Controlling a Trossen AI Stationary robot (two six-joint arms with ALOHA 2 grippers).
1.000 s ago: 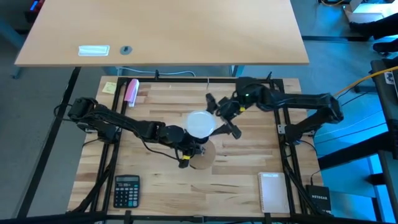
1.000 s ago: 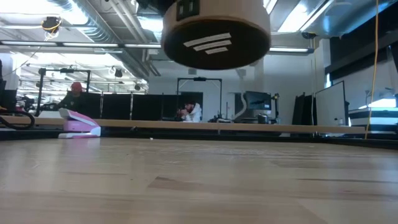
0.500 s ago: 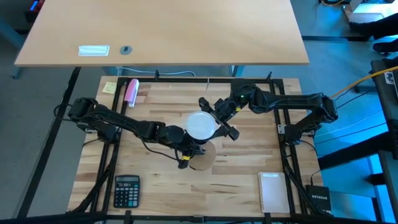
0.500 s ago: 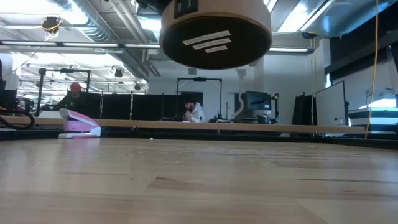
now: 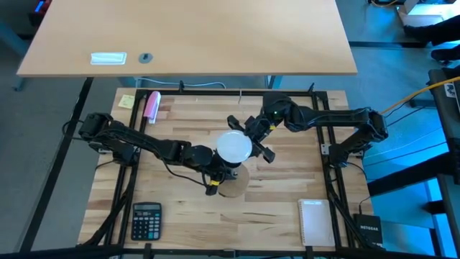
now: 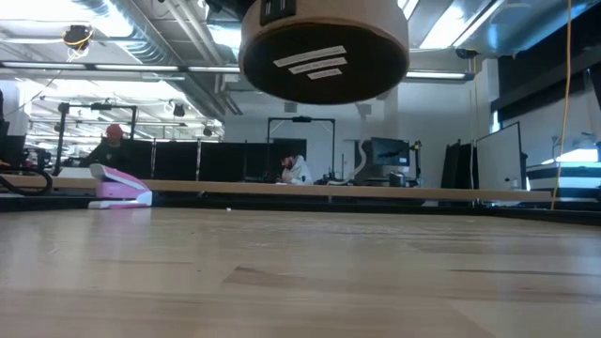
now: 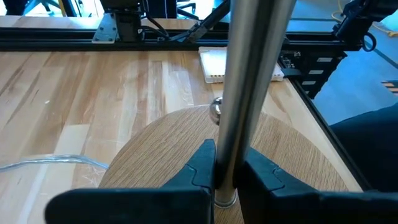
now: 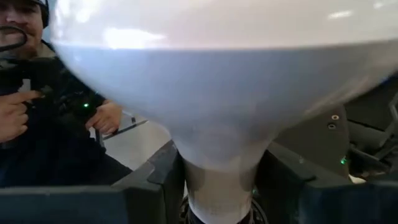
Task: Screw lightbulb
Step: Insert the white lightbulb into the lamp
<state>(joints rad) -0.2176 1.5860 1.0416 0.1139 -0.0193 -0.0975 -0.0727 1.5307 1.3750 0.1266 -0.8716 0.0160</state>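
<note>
The round white glass lightbulb (image 5: 233,146) could slip or go in crooked if the right claw (image 5: 249,138) squeezes off-centre while turning. The bulb sits above the middle of the wooden bench (image 5: 287,201), on the round wooden lamp base (image 5: 232,182). The right claw is closing around the bulb. The left claw (image 5: 218,175) is pinching the shiny metal rod (image 7: 249,81) of the base, well below the bulb.

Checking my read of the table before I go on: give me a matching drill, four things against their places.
Things:
1. lightbulb
2. calculator
3. pink object
4. white pad

Places:
A. near-right part of the table
B. table middle, between the two grippers
C. near-left part of the table
D. far-left part of the table

Pairs: 1-B, 2-C, 3-D, 4-A
</note>
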